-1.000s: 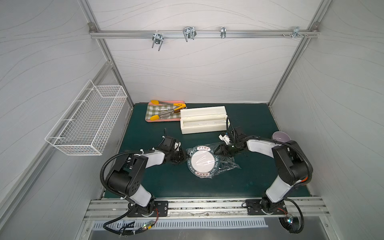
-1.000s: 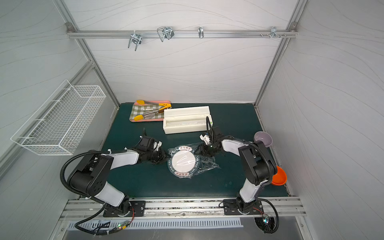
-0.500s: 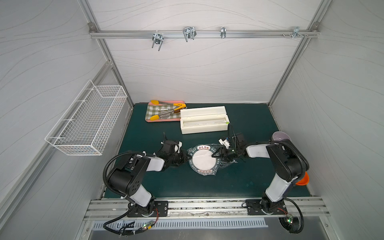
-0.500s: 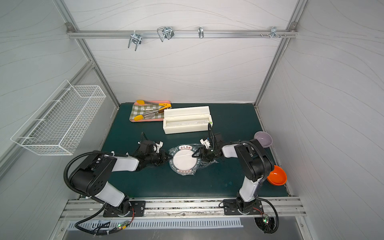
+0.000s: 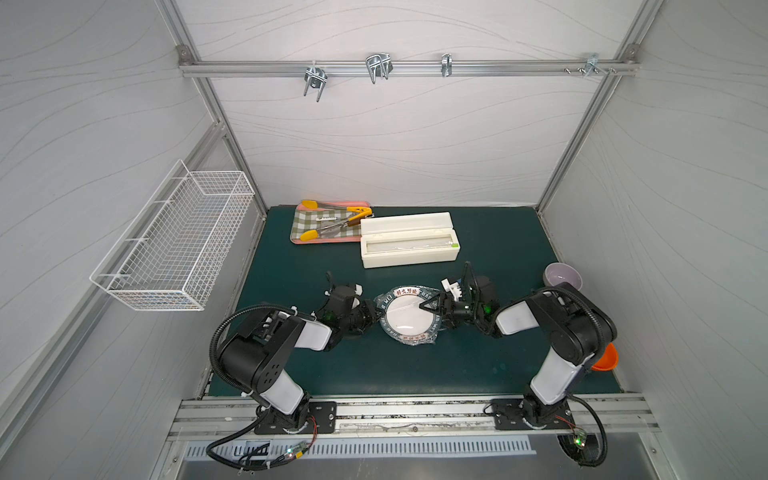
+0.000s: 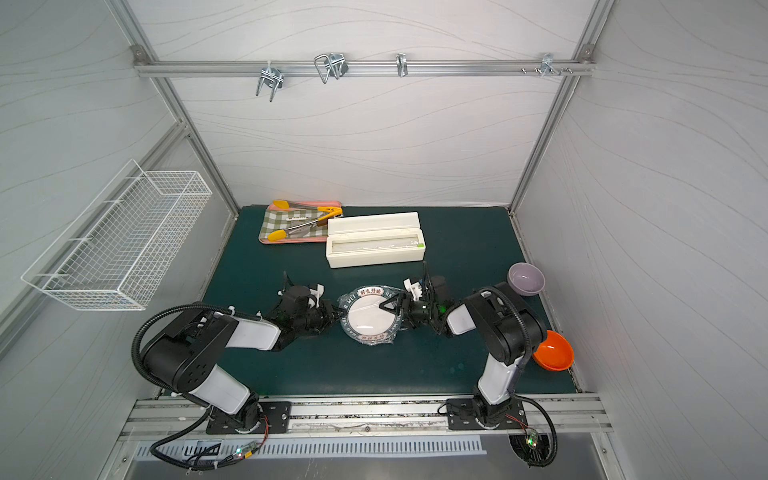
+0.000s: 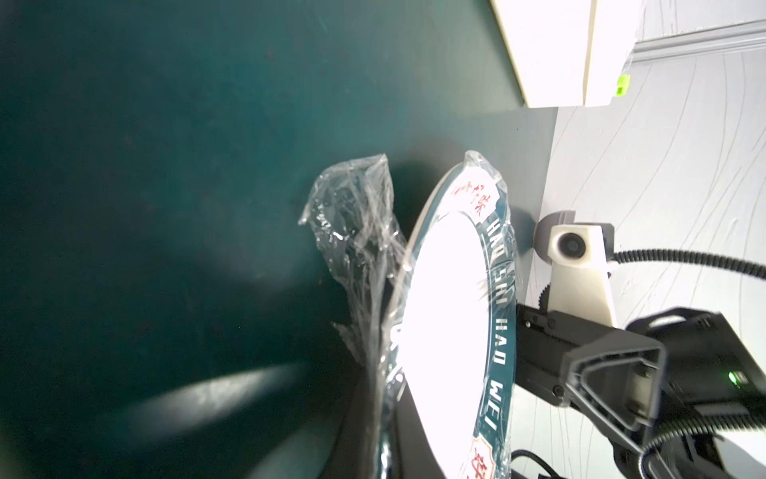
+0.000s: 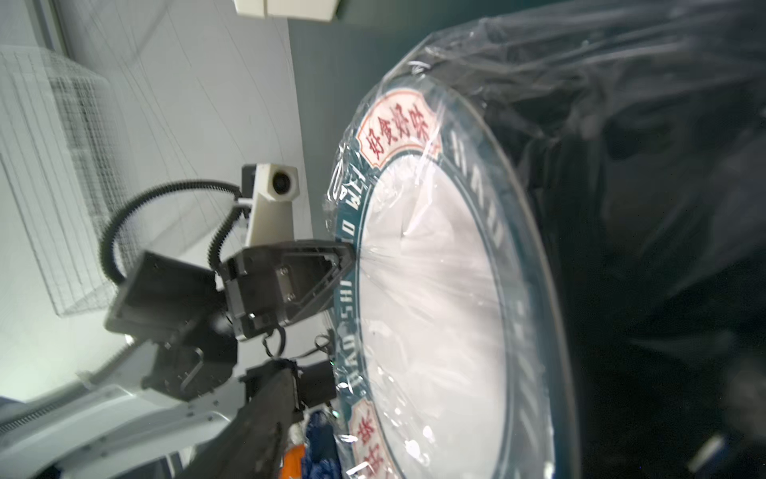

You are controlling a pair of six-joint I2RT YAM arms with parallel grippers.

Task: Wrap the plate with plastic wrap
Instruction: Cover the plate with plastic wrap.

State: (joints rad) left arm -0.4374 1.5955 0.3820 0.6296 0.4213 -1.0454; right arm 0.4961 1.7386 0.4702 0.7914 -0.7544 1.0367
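Between the two sets of jaws, above the green bench (image 5: 395, 374), is the plate (image 5: 409, 318), covered by the plastic wrap (image 7: 356, 232). The left jaws are closed, pinching the plastic wrap at the rim nearest them; creases radiate from the pinch point. The right jaws stand apart at the opposite rim and grip nothing; one finger (image 5: 429, 308) reaches over the rim. A loose bunch of film hangs just below the plate. Beyond both jaws stands the white dispenser box (image 5: 409, 245).

The desk (image 5: 415, 374) bears a dispenser box (image 5: 409, 245): tray (image 5: 307, 232) to its left, plate (image 5: 409, 318) before it, purple bowl (image 5: 562, 276) and orange bowl (image 5: 604, 359) to its right.
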